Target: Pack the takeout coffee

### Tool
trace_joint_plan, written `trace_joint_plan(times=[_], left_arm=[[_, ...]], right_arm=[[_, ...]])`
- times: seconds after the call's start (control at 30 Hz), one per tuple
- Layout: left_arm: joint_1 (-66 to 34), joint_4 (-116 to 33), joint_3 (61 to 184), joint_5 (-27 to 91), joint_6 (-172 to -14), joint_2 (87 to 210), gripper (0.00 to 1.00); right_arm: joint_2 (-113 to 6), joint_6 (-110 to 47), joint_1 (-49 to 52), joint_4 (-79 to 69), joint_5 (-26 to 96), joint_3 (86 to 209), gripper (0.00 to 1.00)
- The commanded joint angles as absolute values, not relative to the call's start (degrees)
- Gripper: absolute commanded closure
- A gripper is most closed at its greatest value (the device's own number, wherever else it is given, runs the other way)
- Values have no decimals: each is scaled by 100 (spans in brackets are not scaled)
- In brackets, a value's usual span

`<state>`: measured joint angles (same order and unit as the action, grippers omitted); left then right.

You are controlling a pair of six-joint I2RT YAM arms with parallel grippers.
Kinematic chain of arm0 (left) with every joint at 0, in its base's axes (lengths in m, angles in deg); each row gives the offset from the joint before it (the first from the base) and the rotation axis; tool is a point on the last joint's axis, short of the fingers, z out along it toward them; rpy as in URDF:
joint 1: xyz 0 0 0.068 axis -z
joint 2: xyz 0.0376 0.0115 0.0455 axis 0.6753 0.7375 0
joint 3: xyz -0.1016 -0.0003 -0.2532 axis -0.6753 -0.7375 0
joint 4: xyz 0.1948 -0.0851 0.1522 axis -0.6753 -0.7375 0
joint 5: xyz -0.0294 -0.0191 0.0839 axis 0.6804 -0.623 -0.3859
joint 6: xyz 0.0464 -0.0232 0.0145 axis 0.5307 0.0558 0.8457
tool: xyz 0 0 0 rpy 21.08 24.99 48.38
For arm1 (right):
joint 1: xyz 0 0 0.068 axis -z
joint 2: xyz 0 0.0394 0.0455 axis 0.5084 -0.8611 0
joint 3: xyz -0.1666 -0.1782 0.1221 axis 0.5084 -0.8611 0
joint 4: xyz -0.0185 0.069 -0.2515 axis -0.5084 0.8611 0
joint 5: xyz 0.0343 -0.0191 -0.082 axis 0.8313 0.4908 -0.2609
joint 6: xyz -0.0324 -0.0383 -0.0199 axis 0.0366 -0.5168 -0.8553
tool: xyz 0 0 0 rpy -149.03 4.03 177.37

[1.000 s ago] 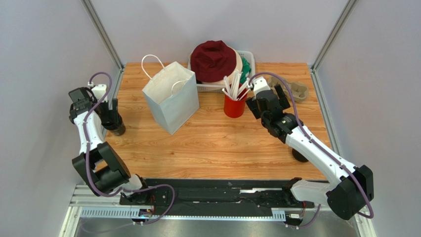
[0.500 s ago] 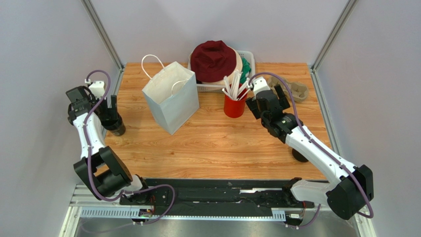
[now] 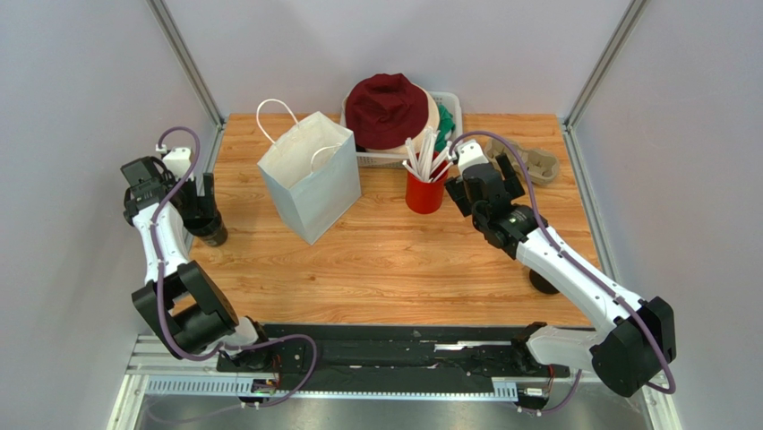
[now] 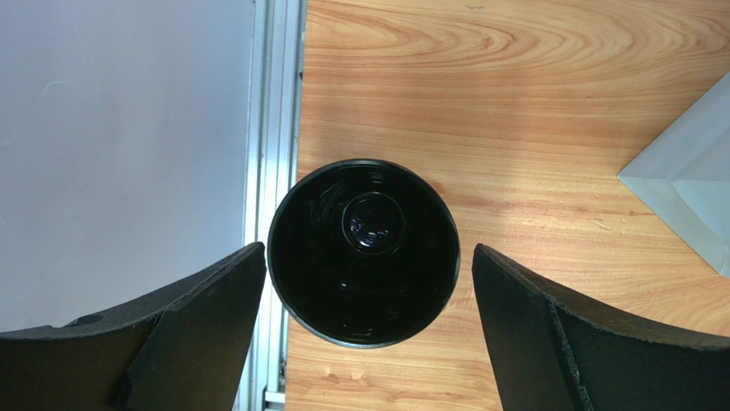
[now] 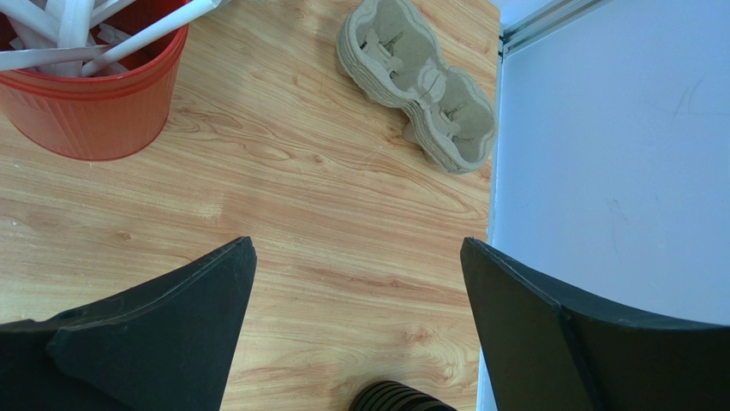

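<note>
**Grey-walled booth, wooden tabletop: both hands open, no lidded coffee to be seen**

Pale walls close in a wooden tabletop [image 3: 385, 260]. At its 9 o'clock edge the left hand [image 3: 202, 202] hangs with its fingers spread wide either side of a black cup [image 4: 364, 257], touching nothing. That cup is lidless and black inside, so I would not call it the takeout coffee. A lidded coffee cup I cannot find in any view; it may be hidden.

The right hand [image 5: 357, 257], also spread and empty, hovers over bare wood near 2 o'clock. It sits between a red cup [image 3: 425, 193] of white straws and a cardboard cup carrier [image 5: 420, 90]. A ribbed black round thing [image 5: 394, 398] sits at 4 o'clock, half under that arm. A white paper bag [image 3: 312, 179] stands open at 11 o'clock.

Such a coffee cup, I'd judge, is light, thin-walled and easily crushed, with a smooth wall that may slip and a lid that can pop. It is best taken round the upper wall just beneath the lid, where the rim stiffens it, squeezed gently and kept upright.
</note>
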<state>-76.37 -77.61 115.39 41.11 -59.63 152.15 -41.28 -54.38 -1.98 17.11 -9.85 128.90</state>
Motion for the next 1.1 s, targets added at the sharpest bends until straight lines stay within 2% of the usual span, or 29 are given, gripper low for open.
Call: trace_joint_plan(times=[0.0,1.07], left_arm=[[-7693,-7664,11655,4227,-6069,15354,1],[-7693,-7330,11428,4105,-6086,15451,1]], right_arm=[[-4144,-5395,-170,1451,-1008,12934,3],[-4205,-5395,-170,1460,-1035,12943,3]])
